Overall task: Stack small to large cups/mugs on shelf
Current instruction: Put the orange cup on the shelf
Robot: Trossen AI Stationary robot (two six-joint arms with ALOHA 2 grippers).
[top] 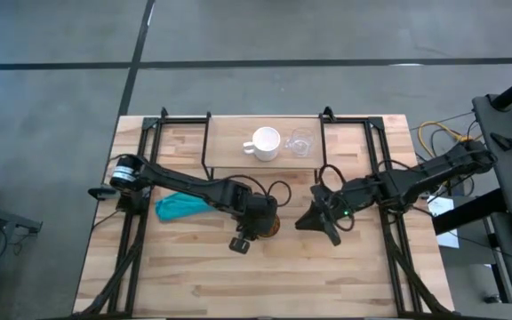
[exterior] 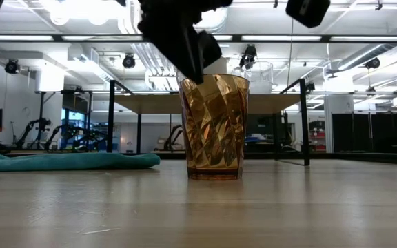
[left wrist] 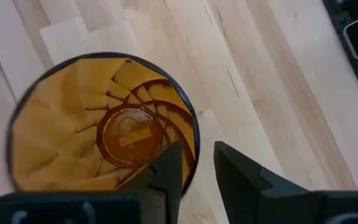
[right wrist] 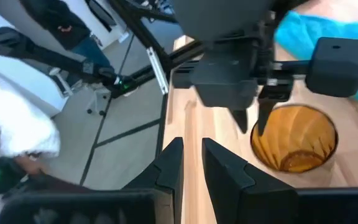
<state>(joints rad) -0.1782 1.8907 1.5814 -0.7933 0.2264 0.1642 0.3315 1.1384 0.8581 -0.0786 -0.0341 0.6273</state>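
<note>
The amber-brown textured cup (exterior: 214, 127) stands upright on its base on the tabletop, right of the centre (top: 269, 227). My left gripper (left wrist: 197, 152) is above it and open by a narrow gap. One finger (left wrist: 166, 171) is over the cup's opening and the other (left wrist: 241, 177) is over the table just outside it, with the rim below them. My right gripper (top: 314, 222) hovers just right of the cup, open by a narrow gap and empty (right wrist: 192, 146). The white mug (top: 266, 143) and the clear glass cup (top: 300, 144) stand side by side on the shelf (top: 229, 133).
A teal cloth (top: 180, 206) lies on the table left of the amber cup, under my left arm. The shelf stands at the table's far edge, between black frame posts (top: 163, 120). Bare tabletop (top: 265, 284) lies toward the near edge.
</note>
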